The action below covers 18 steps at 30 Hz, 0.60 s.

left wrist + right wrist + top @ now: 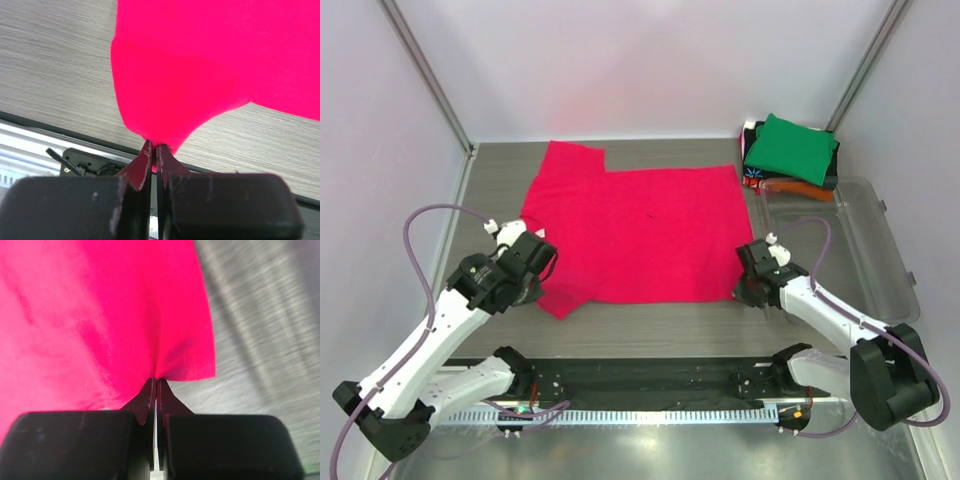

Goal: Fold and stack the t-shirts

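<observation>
One crimson-pink t-shirt (640, 230) lies spread on the counter (650, 325). The left tool (154, 145) pinches its near sleeve, the right tool (154, 380) its near hem corner. Three folded t-shirts (790, 150), green topmost, sit just beside one clear bin (905, 262).

Left arm (430, 335) and right arm (825, 310): white link shells, black joint housings. Lilac cable (407, 240) loops beside each. Fingers (141, 165) black, wedge-shaped, scuffed.
</observation>
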Tool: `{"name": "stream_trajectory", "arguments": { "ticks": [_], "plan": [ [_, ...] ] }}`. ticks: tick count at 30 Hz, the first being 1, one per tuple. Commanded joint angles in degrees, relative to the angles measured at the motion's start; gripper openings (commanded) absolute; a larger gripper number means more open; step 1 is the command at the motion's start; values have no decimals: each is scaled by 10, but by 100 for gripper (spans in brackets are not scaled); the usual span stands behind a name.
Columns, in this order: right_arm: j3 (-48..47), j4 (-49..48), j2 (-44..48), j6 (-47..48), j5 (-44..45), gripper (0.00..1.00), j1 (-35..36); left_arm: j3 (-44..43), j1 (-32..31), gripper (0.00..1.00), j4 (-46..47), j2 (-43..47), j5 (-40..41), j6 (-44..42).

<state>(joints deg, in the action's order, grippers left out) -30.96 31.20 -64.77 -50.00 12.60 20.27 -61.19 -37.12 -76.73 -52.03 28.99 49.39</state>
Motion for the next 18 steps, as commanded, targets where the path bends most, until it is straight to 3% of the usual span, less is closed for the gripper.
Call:
{"name": "stream_trajectory", "arguments": {
  "ticks": [1,11,18],
  "plan": [
    [-19,34,10,-21,-11,1,32,-32,1,0,-49,-14,27,-17],
    [-183,115,-5,39,64,1,37,-122,76,0,20,-110,35,-124],
    [-283,122,-85,88,84,1,28,-184,152,0,78,-199,19,-207]
  ]
}}
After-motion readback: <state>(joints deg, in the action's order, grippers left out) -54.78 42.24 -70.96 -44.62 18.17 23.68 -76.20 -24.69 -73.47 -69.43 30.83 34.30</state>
